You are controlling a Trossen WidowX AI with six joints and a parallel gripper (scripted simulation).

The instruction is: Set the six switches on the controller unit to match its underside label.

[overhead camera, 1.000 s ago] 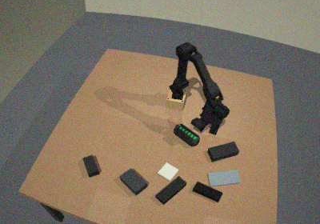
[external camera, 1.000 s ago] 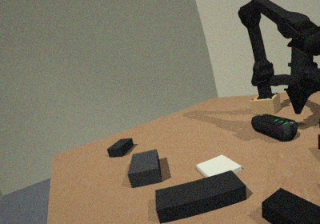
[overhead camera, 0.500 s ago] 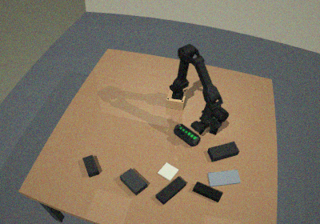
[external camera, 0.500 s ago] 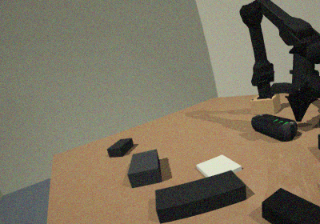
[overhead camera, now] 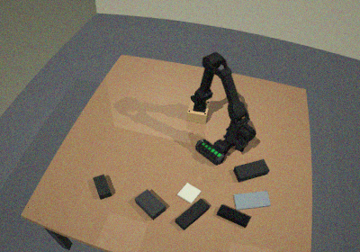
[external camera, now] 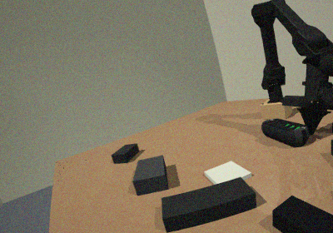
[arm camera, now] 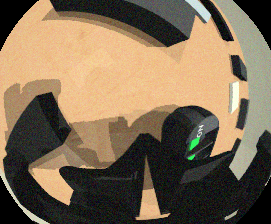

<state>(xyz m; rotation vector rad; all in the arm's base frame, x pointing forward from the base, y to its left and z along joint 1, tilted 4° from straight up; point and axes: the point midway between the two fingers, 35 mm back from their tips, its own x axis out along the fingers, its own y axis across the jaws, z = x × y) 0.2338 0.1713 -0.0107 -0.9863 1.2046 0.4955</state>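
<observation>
Resting on tan bench (overhead camera: 135, 130), grey floor (overhead camera: 67, 72), pale walls, jaws closed empty

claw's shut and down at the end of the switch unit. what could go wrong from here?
1. The claw is shut on nothing, low at one end of the controller unit; pushing there may slide it rather than tip it.
2. The unit sits base-down, label hidden, so flipping switches now would be guessing.
3. A dark block lies close by; a shoved unit could hit it.
</observation>
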